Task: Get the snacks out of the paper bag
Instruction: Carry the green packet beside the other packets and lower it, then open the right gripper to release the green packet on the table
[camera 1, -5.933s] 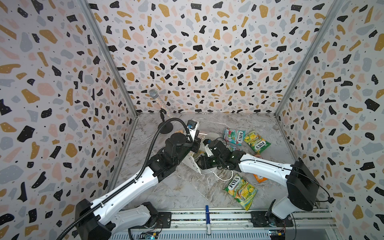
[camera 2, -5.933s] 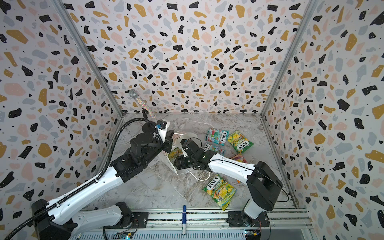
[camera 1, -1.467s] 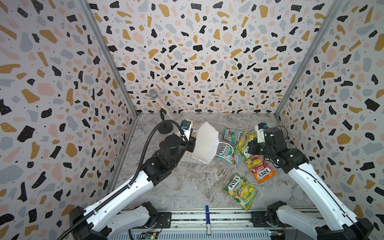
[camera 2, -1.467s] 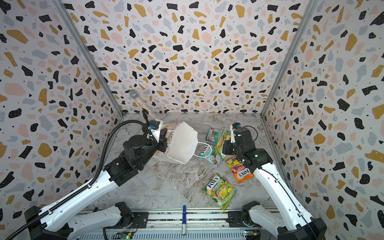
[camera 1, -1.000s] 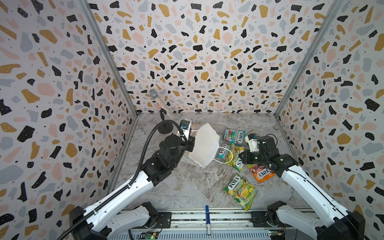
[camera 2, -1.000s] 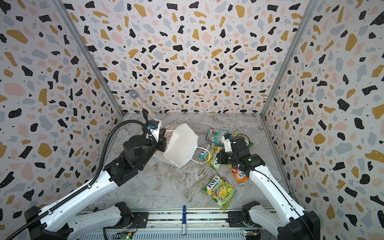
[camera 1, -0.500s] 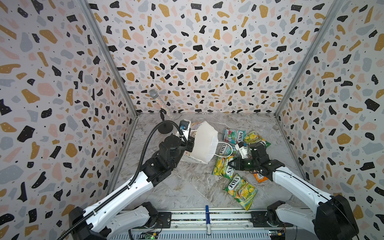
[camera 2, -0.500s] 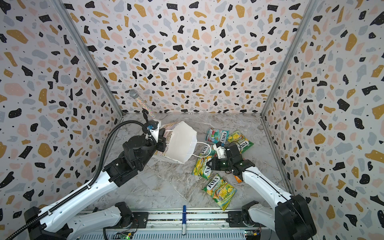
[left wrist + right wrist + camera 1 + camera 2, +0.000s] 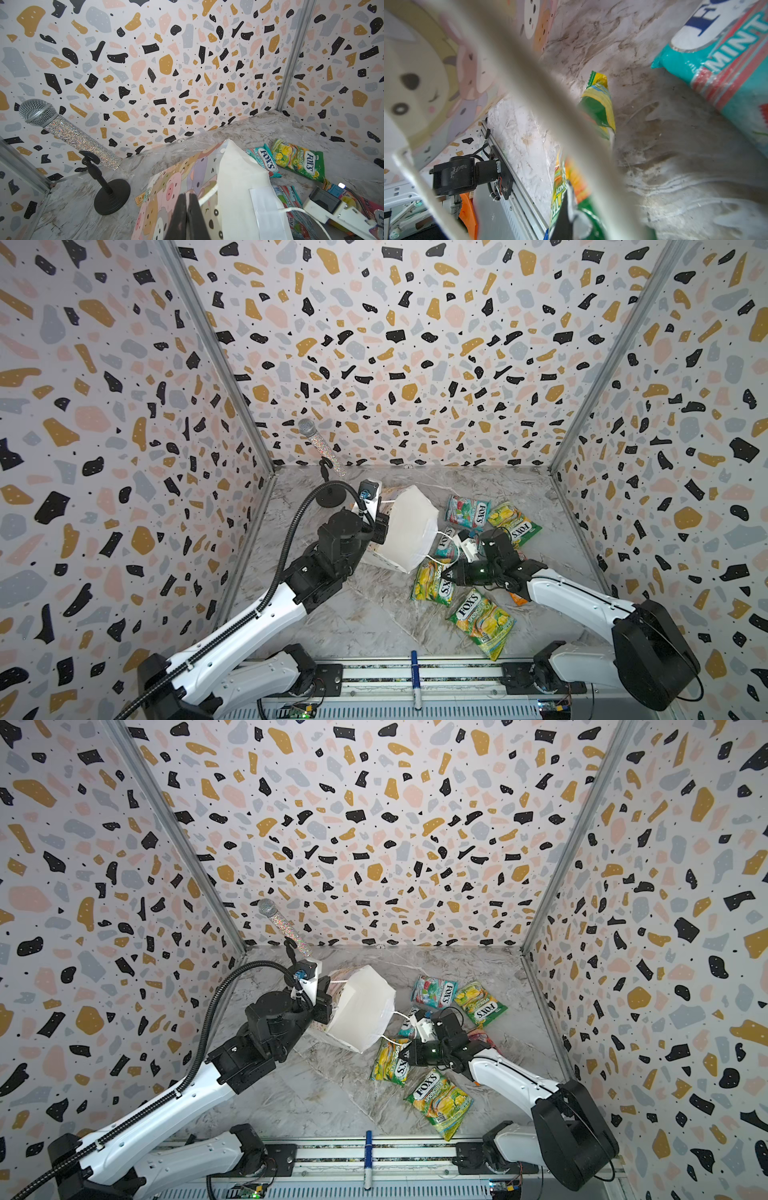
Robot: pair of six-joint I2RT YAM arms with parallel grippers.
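1. This is a robot test booth in a lab. Three flat walls point(image 9: 374, 344) printed with a terrazzo pattern box in a small work area.
2. Bare aluminium posts point(image 9: 220, 364) frame the back corners.
3. The bench point(image 9: 365, 626) is a marble-look sheet, and the right wrist view shows it scuffed.
4. Two white-and-black robot arms, left point(image 9: 249, 622) and right point(image 9: 573, 597), are mounted on a metal rail point(image 9: 374, 672) along the front edge. Exposed cables and a small circuit board point(image 9: 300, 711) sit beside the rail.
5. A glittery microphone point(image 9: 322, 445) on a stand occupies the back left corner.
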